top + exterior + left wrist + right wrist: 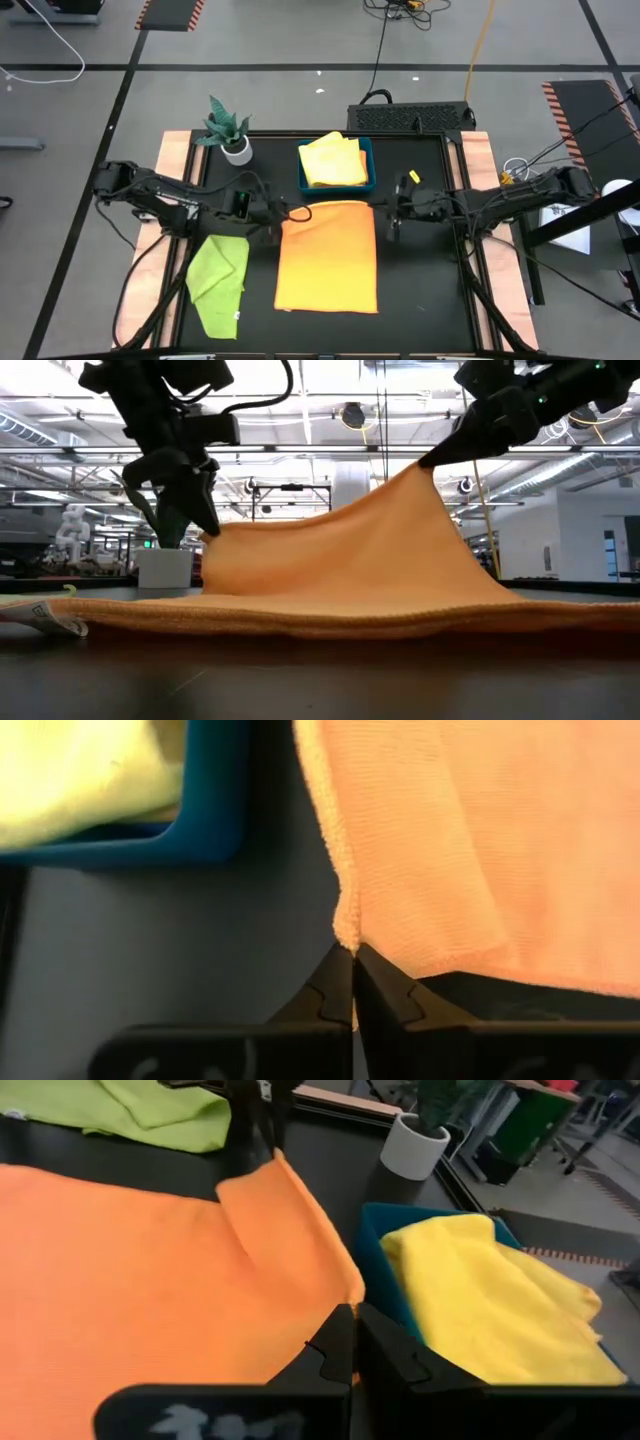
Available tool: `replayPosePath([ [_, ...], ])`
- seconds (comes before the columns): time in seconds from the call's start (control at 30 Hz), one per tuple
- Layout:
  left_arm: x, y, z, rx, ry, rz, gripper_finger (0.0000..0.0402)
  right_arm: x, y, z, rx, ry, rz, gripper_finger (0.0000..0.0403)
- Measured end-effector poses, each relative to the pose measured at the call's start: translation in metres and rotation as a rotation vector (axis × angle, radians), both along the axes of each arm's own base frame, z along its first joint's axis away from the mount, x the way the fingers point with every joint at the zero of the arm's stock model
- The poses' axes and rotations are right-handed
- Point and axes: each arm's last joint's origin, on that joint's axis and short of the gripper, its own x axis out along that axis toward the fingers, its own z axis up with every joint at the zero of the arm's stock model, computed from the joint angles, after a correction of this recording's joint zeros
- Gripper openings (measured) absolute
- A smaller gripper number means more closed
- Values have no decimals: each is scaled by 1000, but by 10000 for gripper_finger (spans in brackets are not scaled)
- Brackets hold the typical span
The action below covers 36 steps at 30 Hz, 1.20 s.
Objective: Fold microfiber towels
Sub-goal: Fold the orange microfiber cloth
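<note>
- Orange cloth: the orange towel (pixel 328 255) lies spread on the dark table (pixel 420 290), its near edge flat on the surface, its far edge lifted at both corners.
- Lime towel (pixel 217 280): loosely heaped at the left of the table, just beside the orange one; not yet folded, as we judge it.
- Left gripper (pixel 352 982): jaws pressed together, pinching the far left corner of the orange towel; the low view shows this corner raised only a little.
- Right gripper (pixel 352 1342): jaws pressed together, pinching the far right corner, which the low view shows held higher than the left.
- Step in hand, by our reckoning: the first fold of the orange towel, both far corners gripped and raised.
- Next move calls for carrying both corners level toward the near edge, so the halves meet square.
- Blue tray (pixel 370 165): beyond the orange towel, holding a yellow towel (pixel 332 160).
- Potted plant (pixel 230 133): at the far left of the table.
- Hard to make out: how many yellow towels sit in the tray; in the low view the raised orange cloth hides the tray.
</note>
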Motion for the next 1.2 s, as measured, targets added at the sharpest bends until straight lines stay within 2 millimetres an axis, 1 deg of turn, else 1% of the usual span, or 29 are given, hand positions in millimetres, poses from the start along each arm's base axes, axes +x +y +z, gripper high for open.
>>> replayPosePath([
  [0.1, 2, 4, 1, 28, -5, -43, 5, 1, -8, 1, -40, 4, -22, 0],
  [0.2, 2, 15, 5, 44, -23, -25, 4, 1, -18, 3, -52, -15, -59, 0],
  [0.27, 3, 23, 7, 26, -47, -3, 3, 2, -22, 3, -25, -21, -47, 0],
  [0.33, 4, 25, 10, -14, -90, 33, 3, 2, -24, 2, 35, -28, -10, 0],
  [0.4, 8, 18, 15, -36, -152, 24, 3, 2, -21, 2, 117, -39, 48, 0],
  [0.47, 8, 5, 14, -36, -151, -14, 2, 1, -14, -4, 198, -52, 123, 0],
  [0.63, 6, -30, 15, -72, -180, -67, 2, -5, 8, -19, 285, -103, 252, 0],
  [0.77, 1, -58, 11, -123, -177, -100, 1, -15, 24, -32, 361, -165, 322, 0],
  [0.87, -5, -75, 11, -96, -182, -125, 1, -21, 33, -37, 437, -224, 335, 0],
  [0.93, -10, -83, 13, -57, -177, -137, 1, -24, 38, -41, 462, -226, 332, 0],
  [1.0, -15, -88, 21, -11, -169, -140, 1, -26, 43, -40, 471, -224, 357, 0],
  [1.1, -15, -91, 33, 17, -169, -121, 1, -27, 50, -39, 479, -231, 398, 0],
  [1.17, -15, -91, 38, 10, -162, -104, 1, -29, 54, -38, 500, -231, 421, 0],
  [1.2, -13, -93, 41, -20, -178, -105, 1, -30, 57, -38, 512, -225, 429, 0],
])
